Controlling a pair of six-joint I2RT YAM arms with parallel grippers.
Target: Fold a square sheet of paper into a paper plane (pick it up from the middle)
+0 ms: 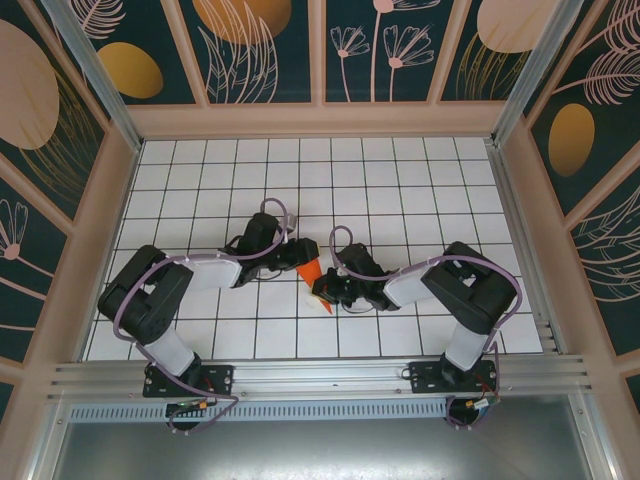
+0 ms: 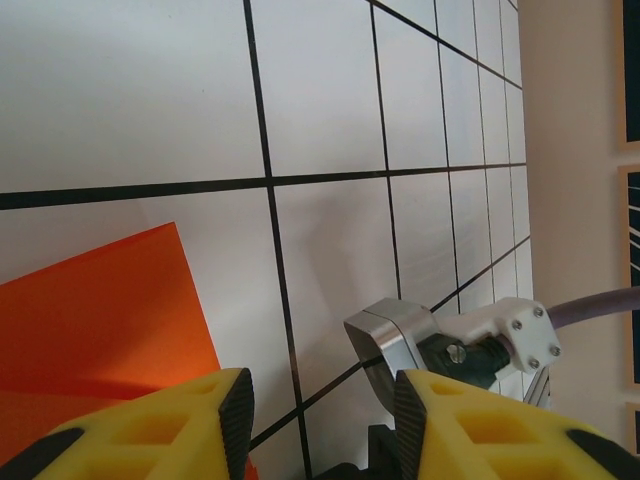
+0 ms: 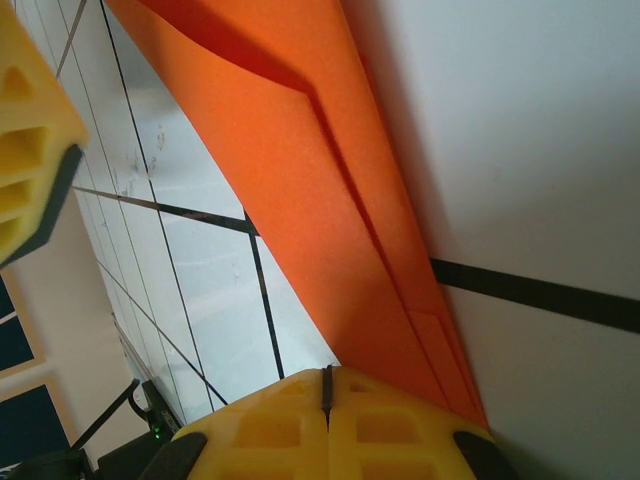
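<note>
The orange paper [image 1: 311, 270] lies folded into a narrow pointed strip between the two arms, its tip [image 1: 326, 306] towards the near side. In the right wrist view the paper [image 3: 300, 160] runs diagonally, with layered creases along its right edge. My right gripper [image 3: 325, 382] is shut, its yellow fingers pressed together with the thin paper pinched in the seam. My left gripper [image 2: 325, 405] stands open over bare tile with nothing between its pads. A flat part of the paper [image 2: 100, 310] lies just to its left.
White tiled floor [image 1: 400, 190] with black grid lines stretches behind the arms, walled by patterned panels [image 1: 270, 50]. The right arm's metal wrist part [image 2: 400, 335] sits close in front of my left fingers. A left finger [image 3: 30, 130] shows beside the paper.
</note>
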